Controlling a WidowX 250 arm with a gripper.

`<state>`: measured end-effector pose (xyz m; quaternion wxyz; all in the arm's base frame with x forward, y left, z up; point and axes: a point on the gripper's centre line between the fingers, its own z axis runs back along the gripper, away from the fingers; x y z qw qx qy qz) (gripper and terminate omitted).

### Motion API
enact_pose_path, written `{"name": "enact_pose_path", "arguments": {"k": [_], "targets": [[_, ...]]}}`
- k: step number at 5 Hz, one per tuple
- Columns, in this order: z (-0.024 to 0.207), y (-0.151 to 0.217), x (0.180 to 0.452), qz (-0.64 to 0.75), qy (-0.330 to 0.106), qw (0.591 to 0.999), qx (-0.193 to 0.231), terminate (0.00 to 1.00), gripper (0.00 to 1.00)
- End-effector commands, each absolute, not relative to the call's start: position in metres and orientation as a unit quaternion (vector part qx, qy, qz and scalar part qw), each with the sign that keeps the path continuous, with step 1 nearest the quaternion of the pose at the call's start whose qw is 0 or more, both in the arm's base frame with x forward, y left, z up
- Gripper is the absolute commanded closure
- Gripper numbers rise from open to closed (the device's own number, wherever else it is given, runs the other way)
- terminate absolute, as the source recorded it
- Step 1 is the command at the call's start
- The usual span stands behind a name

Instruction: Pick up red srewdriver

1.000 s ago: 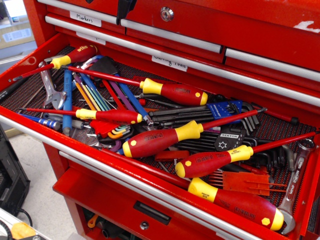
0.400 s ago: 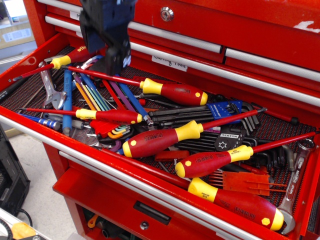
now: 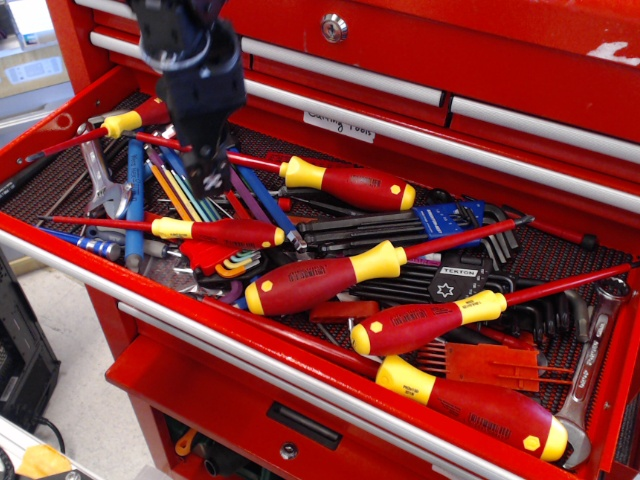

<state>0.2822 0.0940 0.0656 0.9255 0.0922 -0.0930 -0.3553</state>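
Note:
The red srewdriver lies in the open drawer, left of centre. It has a slim red handle with a yellow collar and end cap, and its thin red shaft points left. My gripper, dark and blurred, hangs down from the top left. Its tip is just above and behind the handle, over coloured hex keys, and holds nothing that I can see. I cannot tell how its jaws stand.
A similar slim "wiha" screwdriver lies at the back left. Fat red and yellow screwdrivers fill the middle and right. Black hex keys and wrenches lie around. The drawer's front rail runs below.
My gripper was barely in view at the top edge a second ago. It has come further in from the top left and moved down and slightly left over the drawer. The tools have not moved.

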Motion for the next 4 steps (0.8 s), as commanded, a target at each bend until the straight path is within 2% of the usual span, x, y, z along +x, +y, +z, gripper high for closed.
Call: {"name": "enact_pose_path", "arguments": {"k": [1, 4], "targets": [[0.054, 0.101, 0.278, -0.394, -0.117, 0.908, 0.08, 0.0, 0.0], [0.03, 0.104, 0.274, -0.405, -0.14, 0.902, 0.048, 0.0, 0.0]]}}
